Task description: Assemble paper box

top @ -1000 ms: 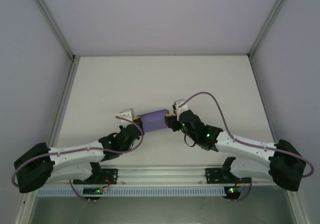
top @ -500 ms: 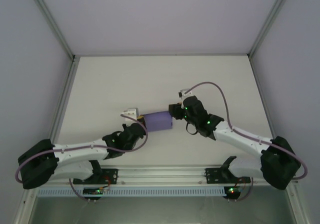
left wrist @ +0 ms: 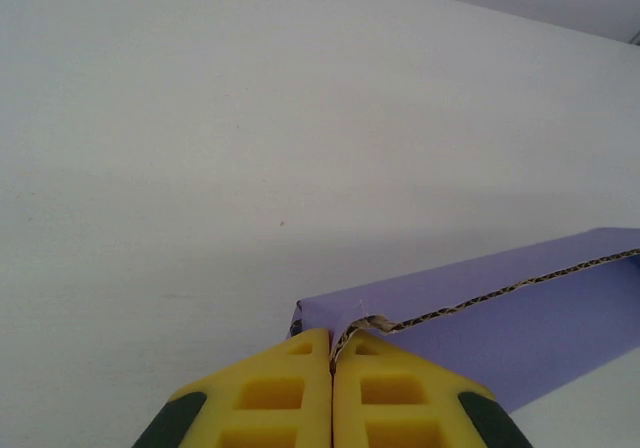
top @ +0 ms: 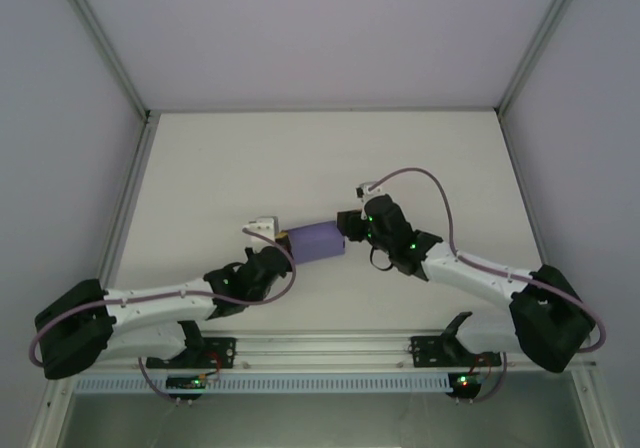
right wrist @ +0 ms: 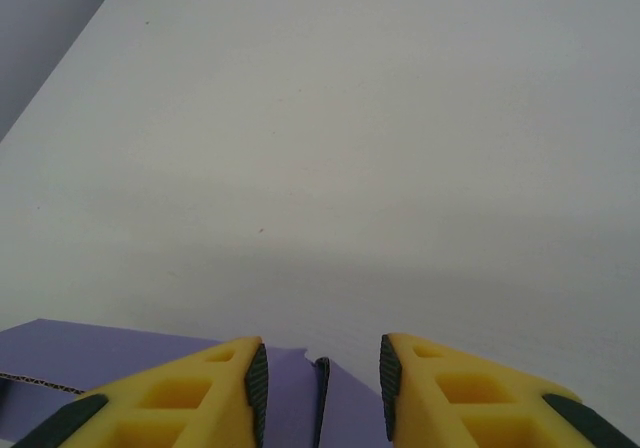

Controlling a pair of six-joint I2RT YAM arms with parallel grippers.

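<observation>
The paper box [top: 316, 240] is a lilac-purple piece of corrugated card held above mid-table between both arms. In the left wrist view the box [left wrist: 500, 303] shows a raw corrugated edge, and my left gripper [left wrist: 332, 356] is shut on its near corner, the yellow fingers pressed together over the card. From above, the left gripper [top: 281, 238] sits at the box's left end. My right gripper [top: 347, 226] is at the right end. Its jaws are open, and the right gripper [right wrist: 321, 370] straddles an upright fold of the box [right wrist: 290, 393] without touching it.
The white table [top: 320, 158] stretches bare behind the box. An aluminium frame post [top: 120, 218] runs along the left edge and another [top: 525, 198] along the right. The arm bases stand on the rail [top: 320, 353] at the near edge.
The right arm has swung outward and its gripper has shifted away from the near edge at the box's right end. The left gripper and the box have edged slightly right.
</observation>
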